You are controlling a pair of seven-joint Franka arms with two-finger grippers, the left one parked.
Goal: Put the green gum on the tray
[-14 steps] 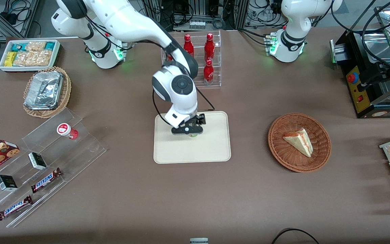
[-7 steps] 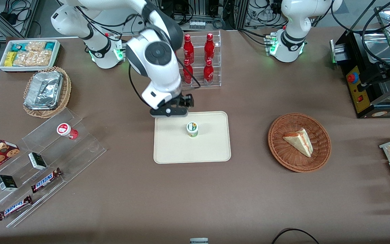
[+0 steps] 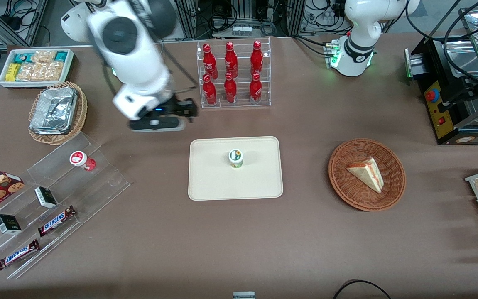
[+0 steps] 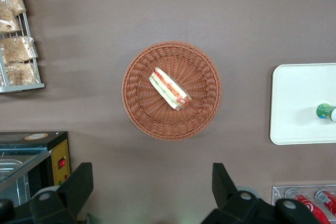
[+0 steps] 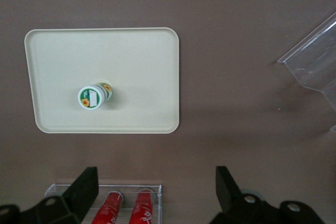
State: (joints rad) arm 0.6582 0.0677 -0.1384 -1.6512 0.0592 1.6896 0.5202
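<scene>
The green gum (image 3: pixel 235 158) stands upright near the middle of the cream tray (image 3: pixel 259 182), white lid up. Both also show in the right wrist view, the gum (image 5: pixel 93 96) on the tray (image 5: pixel 147 56), and in the left wrist view, the gum (image 4: pixel 327 112) on the tray (image 4: pixel 294 103). My gripper (image 3: pixel 155 123) is open and empty, raised above the bare table, farther from the front camera than the tray and toward the working arm's end. In the right wrist view its fingers (image 5: pixel 84 184) stand wide apart with nothing between them (image 5: pixel 156 187).
A clear rack of red bottles (image 3: pixel 234 74) stands beside my gripper. A clear stepped stand (image 3: pixel 52 199) holds a red canister (image 3: pixel 82 160), small boxes and Snickers bars. A foil-tray basket (image 3: pixel 56 112), a snack bin (image 3: pixel 35 66) and a sandwich basket (image 3: pixel 366 174) are on the table.
My gripper let go of the green gum on the tray, then rose and swung away toward the working arm's end of the table. The gum stays standing on the tray.
</scene>
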